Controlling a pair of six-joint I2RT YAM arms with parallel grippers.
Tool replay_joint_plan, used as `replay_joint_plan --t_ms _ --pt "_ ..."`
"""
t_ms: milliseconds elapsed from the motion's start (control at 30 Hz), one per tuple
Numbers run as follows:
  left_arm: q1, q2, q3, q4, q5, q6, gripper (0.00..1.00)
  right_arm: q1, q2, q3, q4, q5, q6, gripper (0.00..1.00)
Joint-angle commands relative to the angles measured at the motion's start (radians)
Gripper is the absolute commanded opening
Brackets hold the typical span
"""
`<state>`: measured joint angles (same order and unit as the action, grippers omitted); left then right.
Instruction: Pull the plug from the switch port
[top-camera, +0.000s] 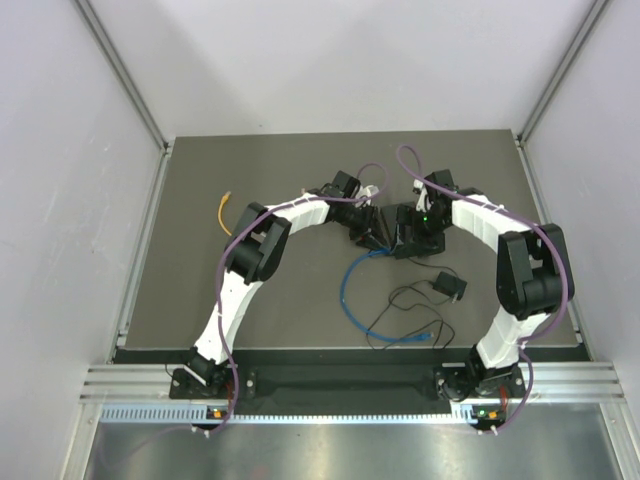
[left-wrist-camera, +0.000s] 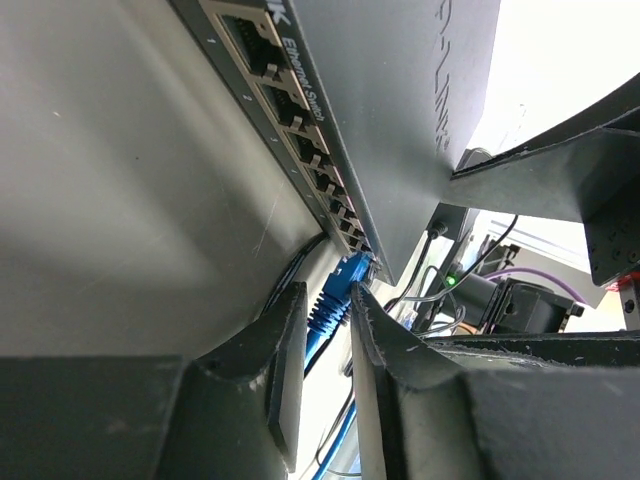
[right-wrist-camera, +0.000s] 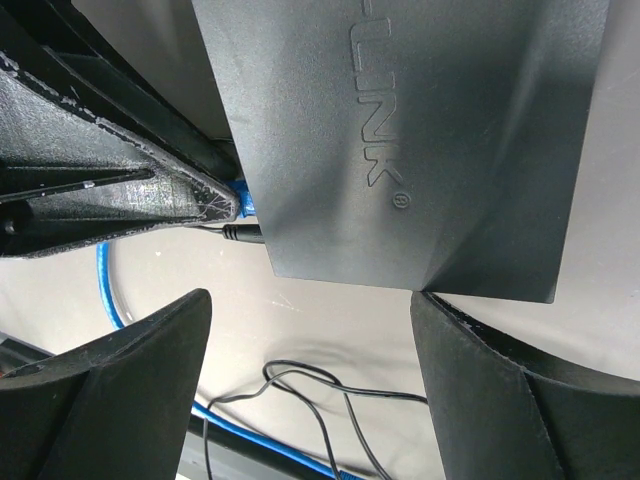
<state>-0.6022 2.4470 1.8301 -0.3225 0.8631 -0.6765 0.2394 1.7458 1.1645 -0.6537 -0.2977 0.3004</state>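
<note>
The flat black switch (left-wrist-camera: 400, 120) shows its row of ports (left-wrist-camera: 300, 140) in the left wrist view. A blue plug (left-wrist-camera: 345, 280) sits at the last port by the switch's corner; I cannot tell how deep it is. My left gripper (left-wrist-camera: 328, 305) is closed on the plug's ribbed boot, one finger on each side. In the top view the left gripper (top-camera: 365, 228) meets the switch (top-camera: 405, 232) from the left. My right gripper (right-wrist-camera: 310, 340) is open by the switch (right-wrist-camera: 400, 150). Its right finger (right-wrist-camera: 500, 390) touches the switch's near edge.
The blue cable (top-camera: 350, 290) loops toward the near edge. A small black adapter (top-camera: 450, 287) with a thin black wire (top-camera: 400, 310) lies to the right of it. A black barrel plug (right-wrist-camera: 240, 233) enters the switch's side. A yellow cable (top-camera: 225, 212) lies at the left.
</note>
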Motion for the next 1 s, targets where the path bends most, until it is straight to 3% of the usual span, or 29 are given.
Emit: replay_joint_plan --t_ms 0,200,467,967 --pt "0.002 -0.008 0.003 -0.023 -0.033 0.046 0.27 -0.005 -0.002 0.015 0.019 0.000 0.002 0.80" --pt "0.005 -0.020 0.005 -0.039 -0.038 0.074 0.32 -0.032 -0.022 0.063 -0.015 0.031 0.008 0.81" --pt "0.010 -0.029 -0.002 -0.004 -0.001 0.061 0.54 -0.064 0.001 0.188 -0.070 0.107 0.002 0.82" --pt "0.010 -0.022 0.000 0.083 0.036 -0.026 0.63 -0.089 0.104 0.228 -0.060 0.100 -0.030 0.83"
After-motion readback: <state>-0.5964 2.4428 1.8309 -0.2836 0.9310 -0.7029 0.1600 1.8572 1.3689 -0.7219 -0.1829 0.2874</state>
